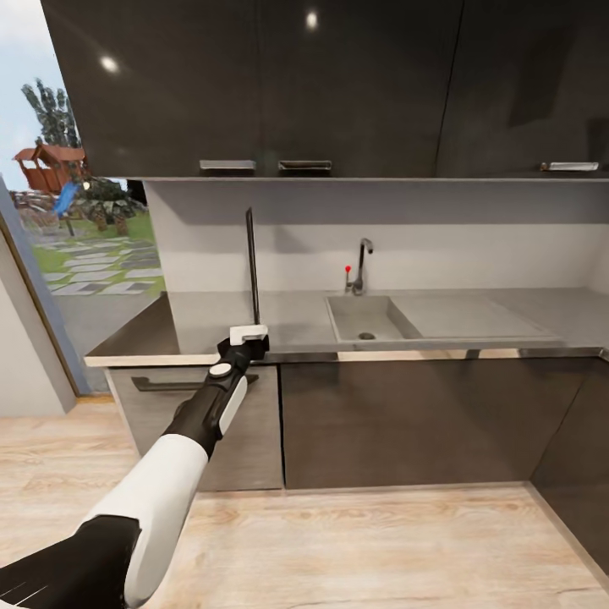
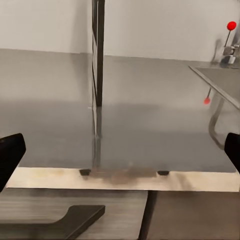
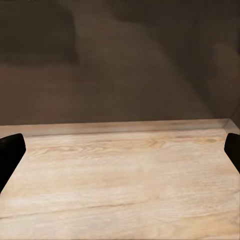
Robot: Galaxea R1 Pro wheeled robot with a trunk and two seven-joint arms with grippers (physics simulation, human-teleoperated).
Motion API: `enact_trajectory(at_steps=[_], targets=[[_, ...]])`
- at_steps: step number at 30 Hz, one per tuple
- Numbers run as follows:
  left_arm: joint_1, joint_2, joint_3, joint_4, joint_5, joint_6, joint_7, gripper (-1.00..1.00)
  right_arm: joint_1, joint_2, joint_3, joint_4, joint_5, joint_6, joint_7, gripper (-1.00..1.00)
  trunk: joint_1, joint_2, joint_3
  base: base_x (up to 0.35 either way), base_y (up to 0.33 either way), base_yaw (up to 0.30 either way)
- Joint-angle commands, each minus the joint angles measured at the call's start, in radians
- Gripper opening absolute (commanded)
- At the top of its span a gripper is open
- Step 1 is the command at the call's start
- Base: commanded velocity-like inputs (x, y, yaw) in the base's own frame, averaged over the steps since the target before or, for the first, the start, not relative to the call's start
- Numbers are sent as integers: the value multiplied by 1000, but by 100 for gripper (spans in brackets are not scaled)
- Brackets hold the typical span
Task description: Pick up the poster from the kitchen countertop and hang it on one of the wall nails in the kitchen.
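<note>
The poster [image 1: 251, 266] stands upright and edge-on on the kitchen countertop [image 1: 211, 317], a thin dark line left of the sink. My left gripper [image 1: 250, 333] is stretched out to the countertop's front edge, just short of the poster's base. In the left wrist view the poster [image 2: 97, 50] rises straight ahead above the grey countertop [image 2: 150, 125], and the left gripper [image 2: 120, 152] is open with its dark fingertips [image 2: 10, 155] far apart. My right gripper [image 3: 120, 150] is open over the wooden floor, holding nothing. The wall nails are out of view.
An inset sink [image 1: 364, 320] with a slim tap [image 1: 362, 266] and red lever [image 2: 231, 25] lies right of the poster. Dark upper cabinets [image 1: 296, 85] hang above, dark lower cabinets [image 1: 397, 423] below. A glass door [image 1: 76, 245] is at the left. Wood floor [image 3: 125, 180] lies beneath.
</note>
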Motion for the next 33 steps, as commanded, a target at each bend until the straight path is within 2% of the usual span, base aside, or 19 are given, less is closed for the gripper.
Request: enact_trajectory(at_steps=[1,5,10,15,23,33], targets=[[0,0,-2,8,-1,-12,6,100,0,0,0,-1,1,-1,0,100,0,0,-1,218,0,0],[0,0,-2,42,-2,-47,6,100,0,0,1,0,1,-1,0,100,0,0,-1,240,0,0],[0,0,-2,52,-2,-57,6,100,0,0,2,1,1,0,0,100,0,0,-1,97,0,0],[0,0,-2,55,-2,-60,7,100,0,0,2,2,1,0,0,100,0,0,-1,68,0,0],[0,0,-2,56,-2,-62,7,100,0,0,1,25,1,-1,0,100,0,0,-1,238,0,0],[0,0,-2,56,-2,-62,7,100,0,0,0,30,1,-1,0,100,0,0,-1,68,20,0]])
